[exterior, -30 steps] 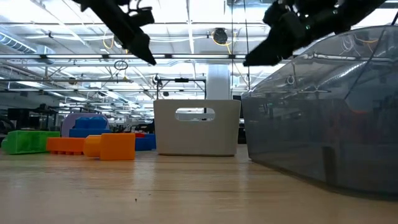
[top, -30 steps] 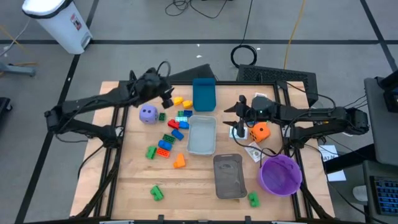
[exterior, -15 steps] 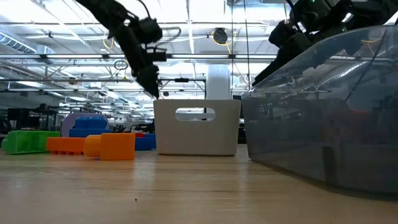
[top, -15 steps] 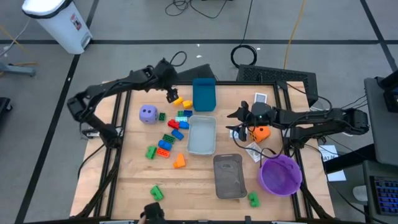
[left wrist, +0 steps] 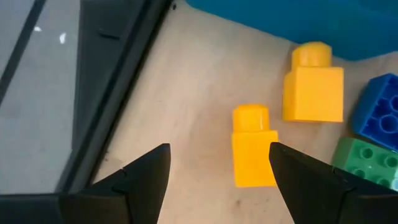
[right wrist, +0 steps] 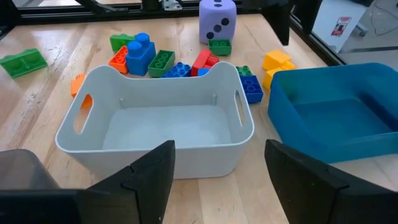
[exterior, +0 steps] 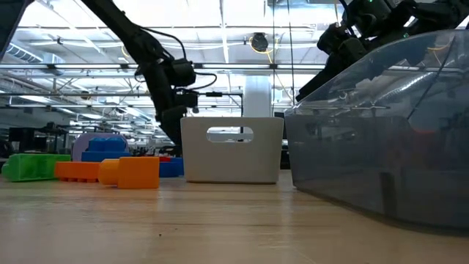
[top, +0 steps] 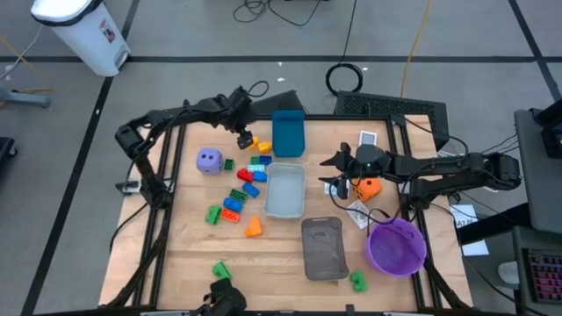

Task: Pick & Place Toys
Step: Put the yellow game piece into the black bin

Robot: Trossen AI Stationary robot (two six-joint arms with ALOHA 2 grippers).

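Wooden worktop (top: 176, 263) holds nearly every brick (top: 234, 201) loose, trays empty, so little is done; my left claw (left wrist: 219, 180) hangs open around a yellow brick (left wrist: 253, 146), right claw (right wrist: 217, 163) open too.

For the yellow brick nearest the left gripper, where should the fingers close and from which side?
Grip the nearer yellow brick across its two flat side faces, below the stud, coming straight down. It lies apart from the second yellow brick, with bare wood on both sides. The left gripper is open, but the brick sits toward one finger, so centring first seems wise.
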